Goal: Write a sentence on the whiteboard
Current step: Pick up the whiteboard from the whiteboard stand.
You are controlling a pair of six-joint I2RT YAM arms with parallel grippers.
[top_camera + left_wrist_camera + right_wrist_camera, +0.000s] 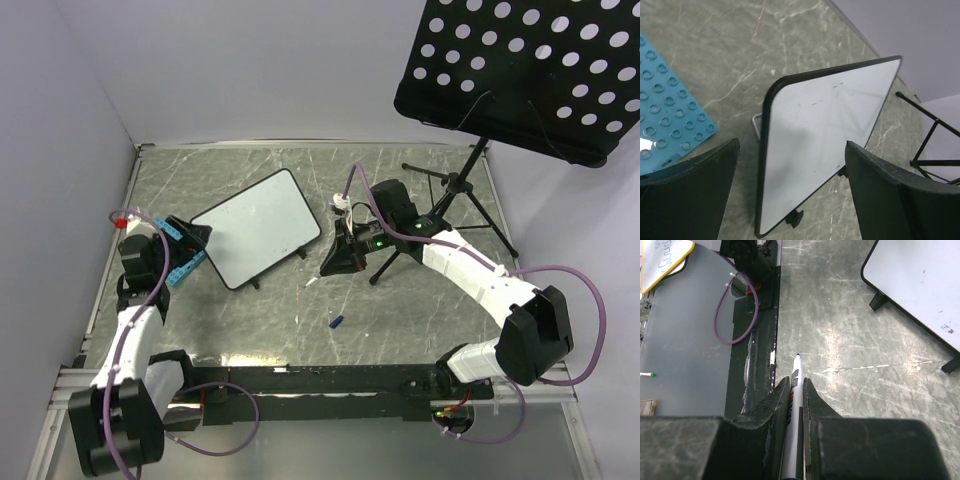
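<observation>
Left gripper [792, 149]: we found its jaws spread wide, the two dark fingers [690, 195] well apart and closed on nothing.
Between those fingers: in the left wrist view, the near corner of the whiteboard [820, 130] showed in the gap. We could not tell whether either finger touched its black frame.
Beside the left finger: the blue studded plate [665, 120] lay flat on the table [715, 45], just to the outside of that finger.
Right gripper [796, 387]: its jaws were pressed together on a marker [796, 372], which stuck out past the fingertips with its dark tip pointing down at the table. We could not tell whether the tip touched the surface.
Whiteboard position: from above, we saw it at the middle left of the table, turned on a diagonal and resting on its small black feet. The left gripper was at its left edge, and the right gripper was near its right corner but apart from it.
Board face: it was white and glossy, with a few faint dark specks.
Small blue piece [337, 322]: it lay on the table nearer the arm bases, apart from the right gripper.
Music stand [520, 128]: its black perforated tray hung over the far right corner, and its tripod legs stood behind the right gripper.
</observation>
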